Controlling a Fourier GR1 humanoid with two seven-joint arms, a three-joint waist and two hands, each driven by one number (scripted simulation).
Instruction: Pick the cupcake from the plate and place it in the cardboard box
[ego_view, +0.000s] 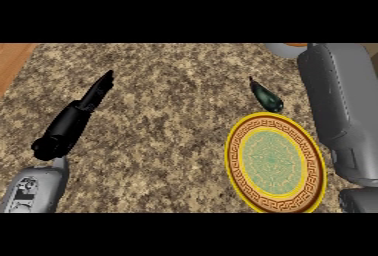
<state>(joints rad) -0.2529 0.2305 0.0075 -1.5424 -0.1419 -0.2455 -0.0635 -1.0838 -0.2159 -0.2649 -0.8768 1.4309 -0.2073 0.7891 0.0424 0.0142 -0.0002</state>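
Lying bare at near right, the round yellow-rimmed patterned plate (275, 162) is showing no cupcake or cardboard box. The left hand (74, 122) is hanging released, fingers straight, over the speckled granite counter (162, 100). Only the right forearm (341, 105) is showing; a dark green teardrop-shaped object (266, 96) is lying beyond the plate. A cupcake would likely be light and crushable, so gripping its wrapper sides seems wise.

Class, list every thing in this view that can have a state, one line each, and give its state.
plate: flat on the counter, nothing on it.
left hand: open, fingers straight, holding nothing.
right hand: out of view; only its forearm shows.
dark green object: lying on the counter by the plate's far rim.
cupcake and cardboard box: not in view.
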